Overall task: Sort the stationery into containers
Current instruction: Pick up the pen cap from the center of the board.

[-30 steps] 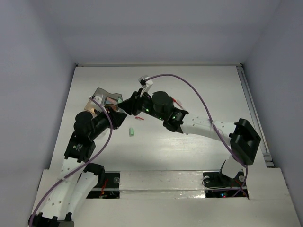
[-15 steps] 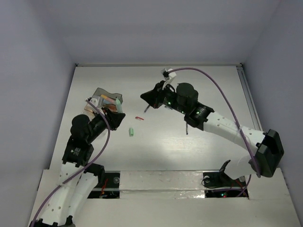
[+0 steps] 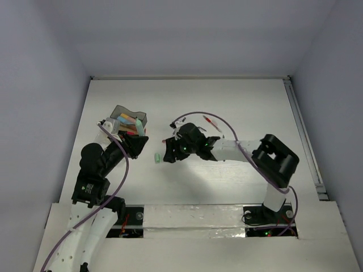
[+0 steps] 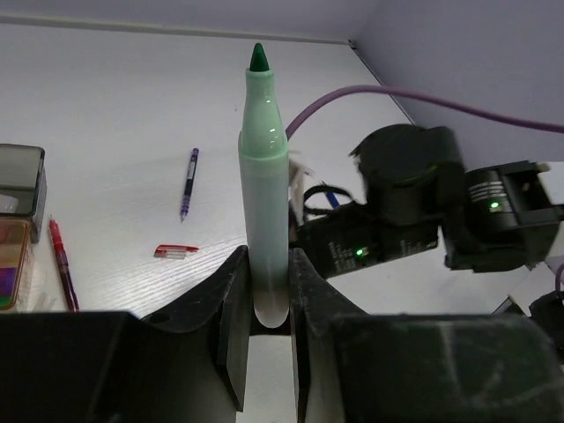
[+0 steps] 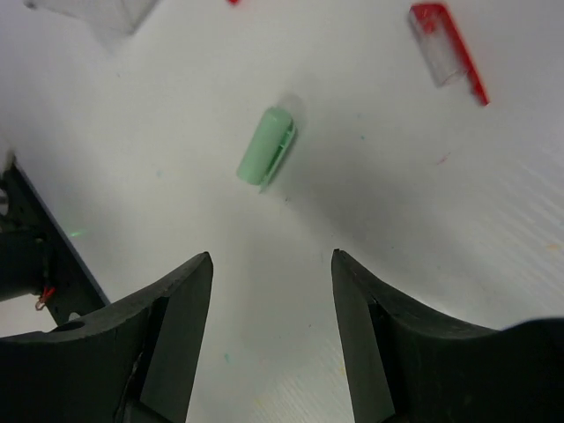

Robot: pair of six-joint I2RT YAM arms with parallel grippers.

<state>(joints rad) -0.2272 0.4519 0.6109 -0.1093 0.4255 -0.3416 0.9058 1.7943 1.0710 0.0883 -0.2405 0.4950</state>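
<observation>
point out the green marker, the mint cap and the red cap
green marker [image 4: 264,203], left wrist view, mid barrel
mint cap [image 5: 266,145], right wrist view, its middle
red cap [image 5: 446,53], right wrist view, its middle

A white table [image 3: 255,102] fills the middle of the top view, matte, with a faint grain. Plain pale lavender-grey panels close it in: a back wall [image 3: 187,34] across the upper frame, a left wall [image 3: 34,113] and a right wall [image 3: 334,85] slanting down the sides. A thin metal rail [image 3: 302,136] runs along the table's right edge. A white board [image 3: 193,214] crosses the lower frame. The light is soft and even, and shadows are faint.
</observation>
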